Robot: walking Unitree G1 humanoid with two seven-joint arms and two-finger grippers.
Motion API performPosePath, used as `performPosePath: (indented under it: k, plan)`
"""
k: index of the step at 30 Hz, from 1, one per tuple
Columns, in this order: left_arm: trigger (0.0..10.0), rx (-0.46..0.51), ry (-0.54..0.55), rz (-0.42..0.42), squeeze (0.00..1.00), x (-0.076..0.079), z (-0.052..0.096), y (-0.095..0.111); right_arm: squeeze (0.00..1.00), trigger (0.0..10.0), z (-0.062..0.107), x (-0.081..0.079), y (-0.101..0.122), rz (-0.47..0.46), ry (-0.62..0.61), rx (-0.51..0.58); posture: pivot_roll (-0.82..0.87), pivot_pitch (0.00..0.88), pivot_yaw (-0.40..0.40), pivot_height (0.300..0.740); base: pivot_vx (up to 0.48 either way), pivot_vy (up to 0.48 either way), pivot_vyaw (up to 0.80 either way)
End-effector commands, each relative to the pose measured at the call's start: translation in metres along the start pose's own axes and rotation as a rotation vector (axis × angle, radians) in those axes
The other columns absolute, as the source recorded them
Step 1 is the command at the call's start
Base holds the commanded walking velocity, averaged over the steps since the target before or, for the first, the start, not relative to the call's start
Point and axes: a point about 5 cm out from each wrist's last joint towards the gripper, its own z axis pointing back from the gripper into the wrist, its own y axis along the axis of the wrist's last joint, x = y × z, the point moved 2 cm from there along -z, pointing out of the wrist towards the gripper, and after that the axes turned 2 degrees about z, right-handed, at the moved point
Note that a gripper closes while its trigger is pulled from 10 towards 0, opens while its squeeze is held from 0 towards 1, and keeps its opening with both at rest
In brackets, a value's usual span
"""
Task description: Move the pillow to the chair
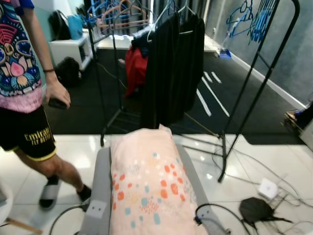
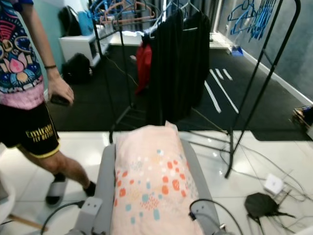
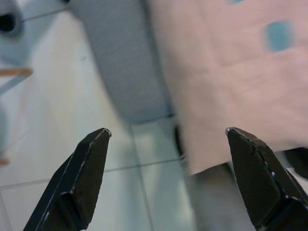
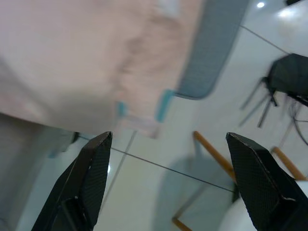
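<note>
A pale pink pillow point(image 1: 146, 186) with orange and teal dots lies lengthwise on a grey padded chair point(image 1: 101, 186) right in front of me. In the left wrist view my left gripper point(image 3: 167, 131) is open over the white floor, beside the chair's grey edge point(image 3: 120, 62) and the pillow point(image 3: 231, 82). In the right wrist view my right gripper point(image 4: 168, 136) is open too, with the pillow point(image 4: 82, 57) and the grey chair edge point(image 4: 211, 53) beyond its fingers. Nothing sits between either pair of fingers.
A person point(image 1: 22, 93) stands at the left holding a dark phone point(image 1: 57, 103). A black clothes rack point(image 1: 173, 68) with dark garments and a red one point(image 1: 135, 68) stands just behind the chair. Cables, a white adapter point(image 1: 268, 188) and a black object point(image 1: 257, 209) lie on the floor at right.
</note>
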Motion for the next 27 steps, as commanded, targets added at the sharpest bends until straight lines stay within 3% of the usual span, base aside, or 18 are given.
performPosePath:
  k: [1,9,17,22,24,27]
  plan:
    - [10.0,-0.014,0.009,-0.012,0.0,-0.002,0.0,-0.003,0.0,10.0,-0.001,-0.003,-0.002,-0.002,0.005,-0.009,-0.11,0.008,-0.068,0.74,0.0,0.0,0.0]
    - [10.0,-0.02,0.004,-0.031,0.0,-0.002,0.0,-0.004,0.0,10.0,-0.001,-0.003,-0.004,0.004,0.004,-0.018,-0.11,0.0,-0.071,0.74,0.0,0.0,0.0]
    - [10.0,-0.027,-0.003,-0.03,0.0,-0.002,0.0,-0.006,0.0,10.0,-0.001,-0.004,-0.005,0.007,0.003,-0.022,-0.11,0.0,-0.066,0.74,0.0,-0.48,0.0]
    - [10.0,-0.027,0.028,-0.019,0.0,-0.014,0.002,-0.008,0.0,10.0,-0.001,-0.004,-0.005,-0.003,-0.002,-0.019,-0.11,0.002,-0.066,0.74,0.0,0.0,0.0]
    - [10.0,-0.028,0.032,-0.02,0.0,-0.016,0.002,-0.008,0.0,10.0,-0.001,-0.006,-0.004,-0.066,0.008,0.007,-0.11,0.003,-0.065,0.74,0.0,0.0,0.0]
    - [10.0,-0.029,0.034,-0.023,0.0,-0.017,0.002,-0.008,0.0,10.0,-0.001,-0.006,-0.004,-0.075,0.008,0.014,-0.11,0.003,-0.065,0.74,0.0,0.0,0.0]
